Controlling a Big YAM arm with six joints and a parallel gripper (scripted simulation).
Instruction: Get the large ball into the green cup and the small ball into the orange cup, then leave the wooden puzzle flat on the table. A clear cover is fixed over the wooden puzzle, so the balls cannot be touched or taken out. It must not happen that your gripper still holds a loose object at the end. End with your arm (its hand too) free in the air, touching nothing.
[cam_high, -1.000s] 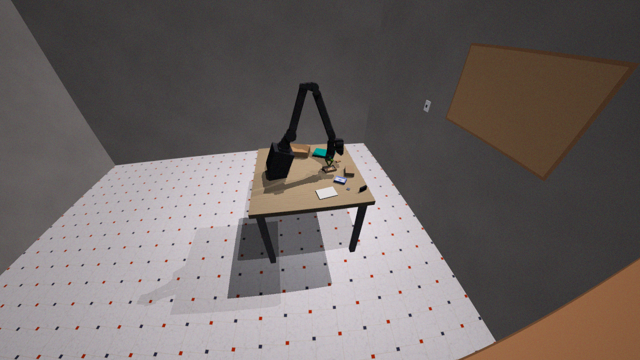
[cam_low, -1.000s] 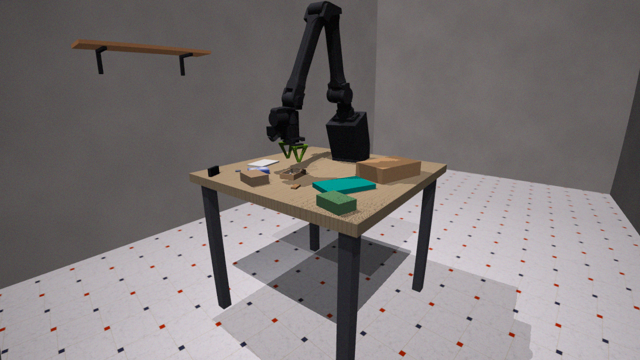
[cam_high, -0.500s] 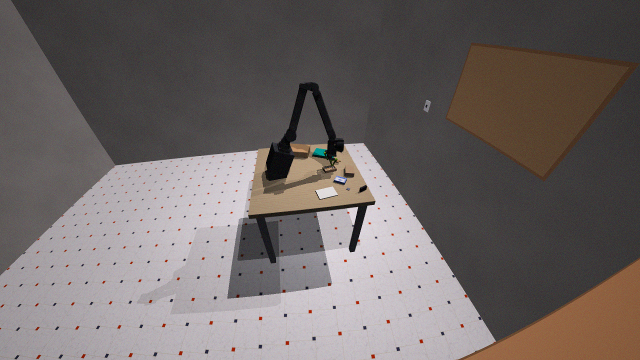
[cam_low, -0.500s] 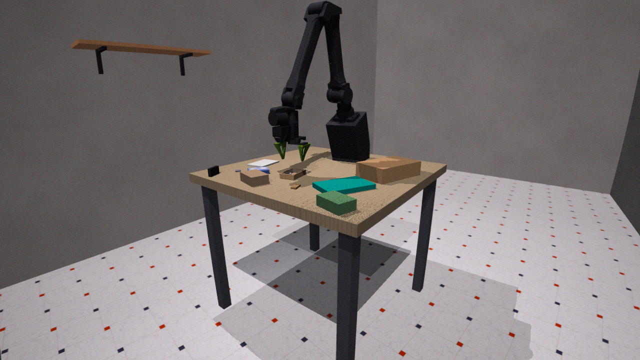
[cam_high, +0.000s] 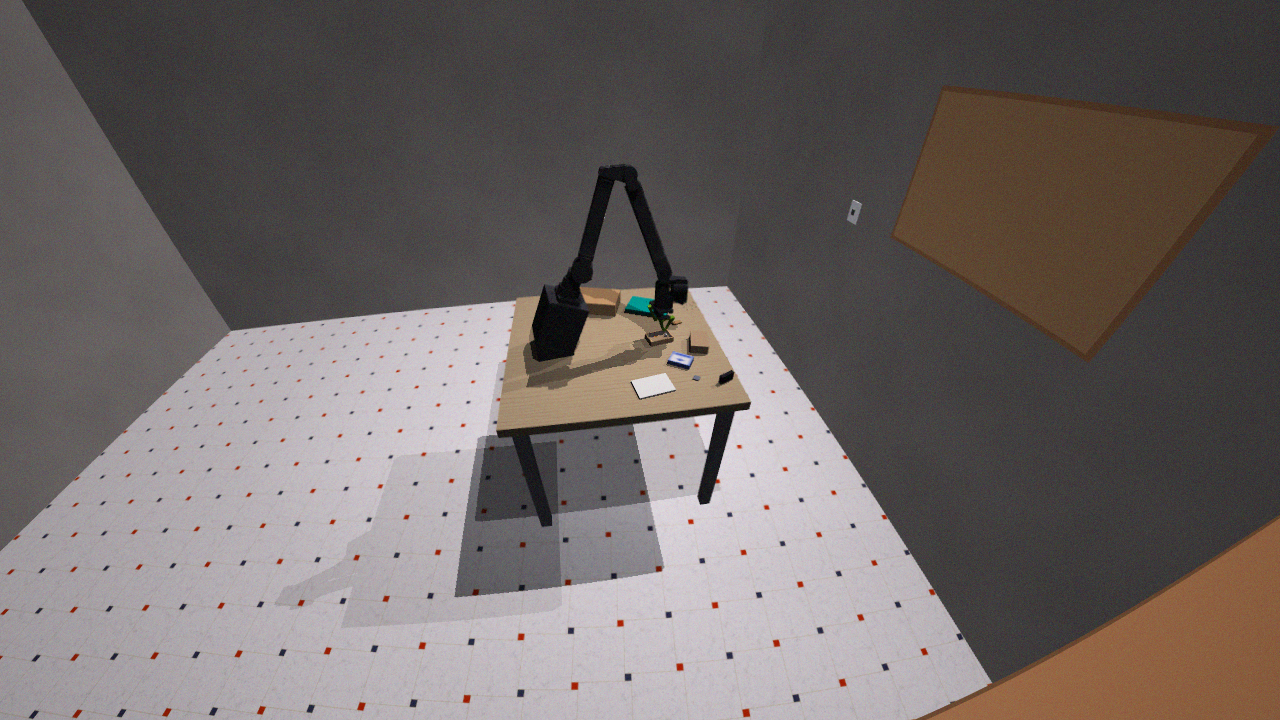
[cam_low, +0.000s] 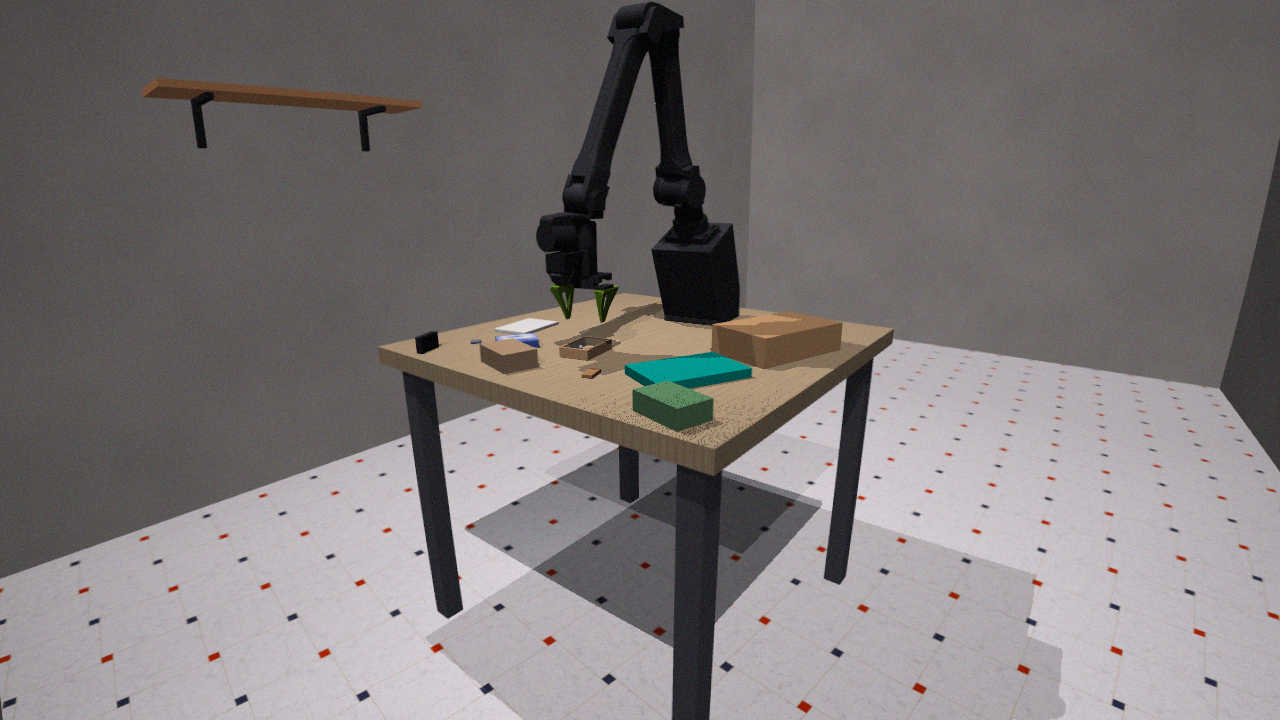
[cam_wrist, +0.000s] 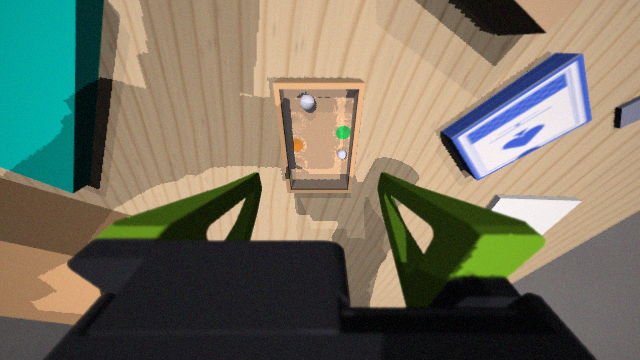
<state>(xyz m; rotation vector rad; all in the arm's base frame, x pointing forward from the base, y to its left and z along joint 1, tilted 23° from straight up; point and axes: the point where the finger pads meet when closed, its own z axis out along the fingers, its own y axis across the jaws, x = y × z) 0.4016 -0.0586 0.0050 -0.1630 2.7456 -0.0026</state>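
Observation:
The wooden puzzle (cam_wrist: 318, 134) lies flat on the table, a small open-topped tray under a clear cover; it also shows in the exterior view (cam_low: 586, 346) and the top view (cam_high: 659, 337). Inside it, the large grey ball sits at the far end. The small ball lies just near of the green cup. The orange cup is by the left wall. My gripper (cam_wrist: 319, 180) hangs open above the puzzle's near end, green fingers (cam_low: 583, 302) apart and empty.
A teal block (cam_low: 687, 368), a green block (cam_low: 672, 404) and a cardboard box (cam_low: 776, 337) lie to one side. A blue-and-white box (cam_wrist: 520, 117), a white sheet (cam_wrist: 535, 209), a brown block (cam_low: 508, 354) and a small black thing (cam_low: 426, 341) lie on the other.

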